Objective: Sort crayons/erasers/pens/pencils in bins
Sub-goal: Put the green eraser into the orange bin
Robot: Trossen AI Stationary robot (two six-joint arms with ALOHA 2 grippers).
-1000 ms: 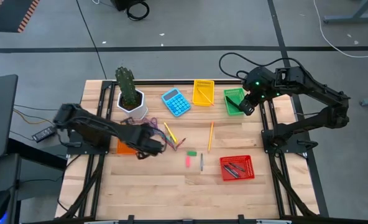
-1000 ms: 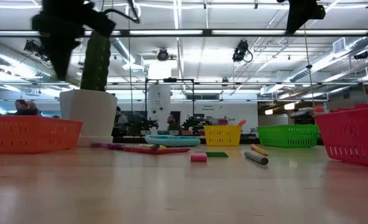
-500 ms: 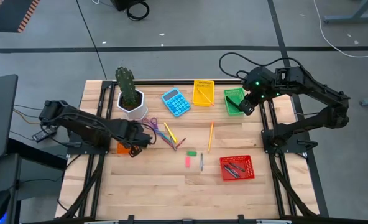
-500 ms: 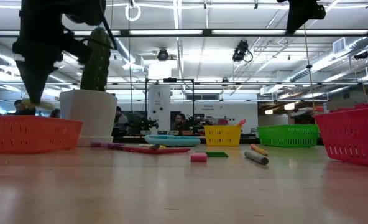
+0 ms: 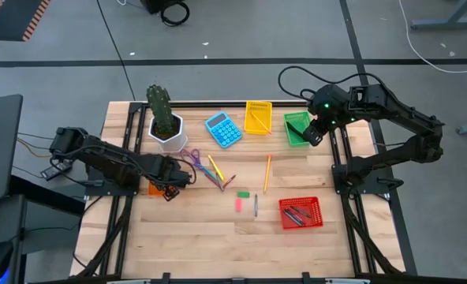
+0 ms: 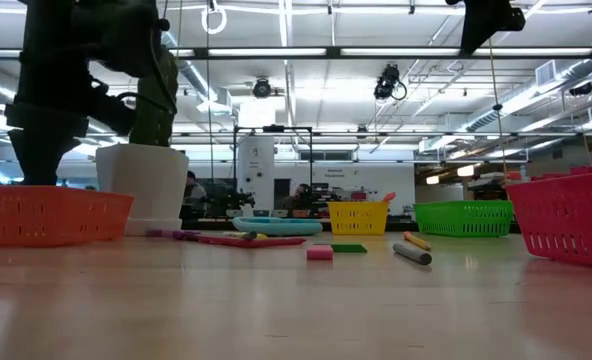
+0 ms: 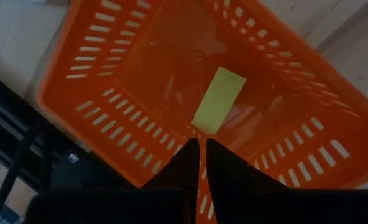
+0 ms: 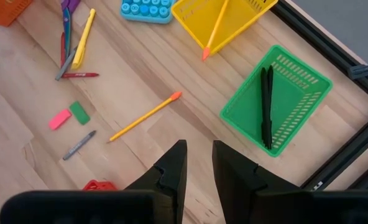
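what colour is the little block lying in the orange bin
Light yellow-green; the block lies flat on the orange bin's floor, clearest in the left wrist view.

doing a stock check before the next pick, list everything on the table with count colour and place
bins: 4; orange left edge, yellow and green far side, red near right
erasers: 3; yellow-green in orange bin, pink and green mid-table
pencil: 1 loose, yellow, centre
pens: 2, black, in green bin; more in red bin and loose mid-table
calculator: 1, blue
cactus pot: 1, white
scissors: 1, purple
left gripper: over orange bin, fingers nearly together, empty
right gripper: above green bin, empty
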